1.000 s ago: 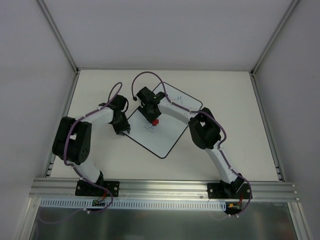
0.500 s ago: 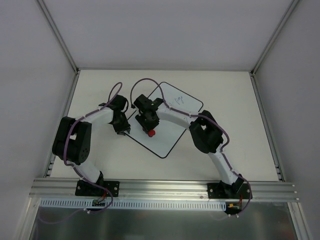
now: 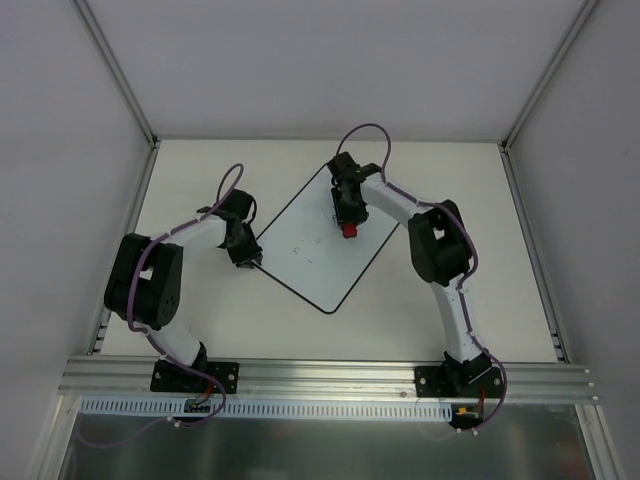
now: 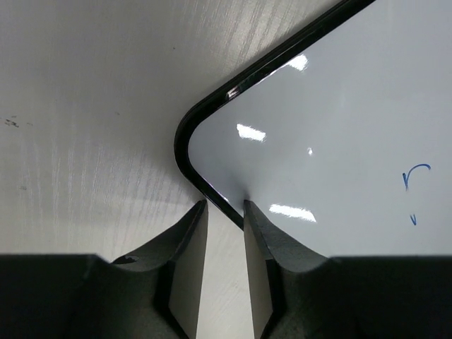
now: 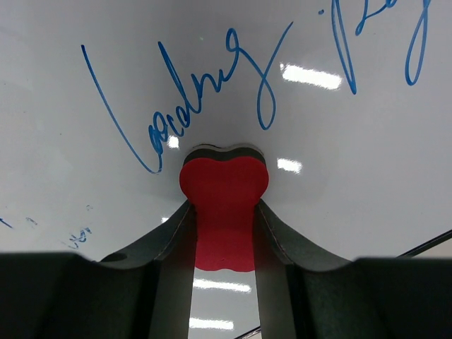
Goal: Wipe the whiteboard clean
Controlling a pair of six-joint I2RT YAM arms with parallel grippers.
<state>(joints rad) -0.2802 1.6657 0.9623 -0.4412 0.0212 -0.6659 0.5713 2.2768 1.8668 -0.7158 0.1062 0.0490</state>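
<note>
The whiteboard point(image 3: 310, 262) lies flat on the table, turned like a diamond. My right gripper point(image 3: 349, 224) is over its far right part, shut on the red eraser point(image 3: 349, 231). In the right wrist view the eraser point(image 5: 223, 185) sits between the fingers point(image 5: 169, 261), pressed on the board point(image 5: 367, 176) just below blue handwriting point(image 5: 205, 92). My left gripper point(image 3: 251, 259) is at the board's left corner. In the left wrist view its fingers point(image 4: 185, 268) are nearly together and straddle the black edge of the board point(image 4: 339, 106); one tip rests on the board. Small blue marks point(image 4: 415, 176) show there.
The cream table point(image 3: 200, 320) is enclosed by white walls and metal posts point(image 3: 120, 80). An aluminium rail point(image 3: 330, 375) runs along the near edge. Purple cables loop above both arms.
My right gripper has swept the eraser from the board's left middle up and right toward the far corner. Some of the marks in the board's middle have gone. The left arm has not moved.
</note>
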